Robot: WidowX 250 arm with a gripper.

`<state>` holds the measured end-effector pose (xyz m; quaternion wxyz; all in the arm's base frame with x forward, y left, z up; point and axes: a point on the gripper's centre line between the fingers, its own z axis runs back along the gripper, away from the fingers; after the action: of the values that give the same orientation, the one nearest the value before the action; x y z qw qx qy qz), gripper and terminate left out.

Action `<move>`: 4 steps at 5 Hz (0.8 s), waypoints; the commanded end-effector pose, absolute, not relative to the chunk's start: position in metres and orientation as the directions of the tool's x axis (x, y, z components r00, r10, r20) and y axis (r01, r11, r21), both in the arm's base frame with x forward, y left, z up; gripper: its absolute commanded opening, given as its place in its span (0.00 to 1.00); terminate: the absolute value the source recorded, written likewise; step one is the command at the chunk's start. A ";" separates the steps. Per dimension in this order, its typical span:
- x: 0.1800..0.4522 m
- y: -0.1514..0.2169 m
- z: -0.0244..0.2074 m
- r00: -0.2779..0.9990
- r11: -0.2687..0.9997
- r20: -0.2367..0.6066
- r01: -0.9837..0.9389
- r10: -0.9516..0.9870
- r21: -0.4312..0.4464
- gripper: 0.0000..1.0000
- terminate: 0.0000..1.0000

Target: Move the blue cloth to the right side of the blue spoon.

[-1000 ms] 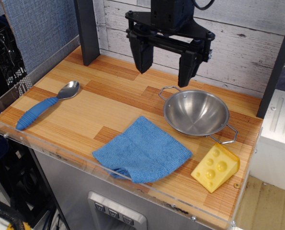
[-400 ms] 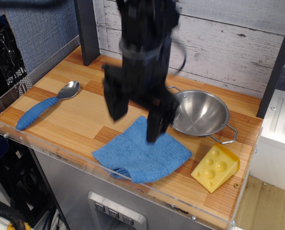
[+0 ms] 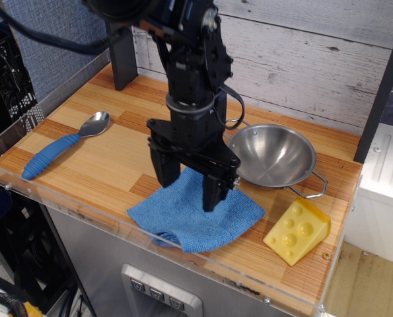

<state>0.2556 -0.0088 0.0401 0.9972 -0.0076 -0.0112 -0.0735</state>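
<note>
observation.image:
My gripper point(image 3: 191, 190): I hang over the cloth with my two dark fingers spread apart and pointing down, nothing between them
My fingers point(image 3: 166, 170): the left tip stands at the cloth's upper left edge, the other over its middle; whether either tip touches the terry I cannot tell
Cloth point(image 3: 183, 221): mid-blue, lying flat near the front edge of the table, one corner at the front folded under; its right corner reaches toward the cheese, its upper edge sits just beside the bowl
Spoon point(image 3: 63, 145): at the left end of the table, well apart from the cloth, lying on a slant with the shiny bowl end up and to the right and the ribbed blue handle down toward the front left
Cloth and spoon: bare wood lies between them, the cloth on the spoon's right
Bowl point(image 3: 275, 157): steel, upright, with wire handles, behind and right of the cloth, partly hidden by my arm
Cheese point(image 3: 296, 231): a yellow wedge with holes, near the front right corner, just right of the cloth
Table point(image 3: 104, 165): striped wood with a clear rim along the front
</note>
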 end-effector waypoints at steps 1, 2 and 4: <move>0.261 -0.018 0.031 0.974 0.981 0.120 0.193 -0.190 -0.011 1.00 0.00; 0.252 -0.020 0.019 0.973 0.977 0.095 0.212 -0.211 0.002 1.00 0.00; 0.247 -0.016 -0.002 0.984 0.984 -0.015 0.176 -0.176 0.037 1.00 0.00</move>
<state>0.2521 -0.0160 0.0044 0.9959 0.0190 -0.0050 -0.0886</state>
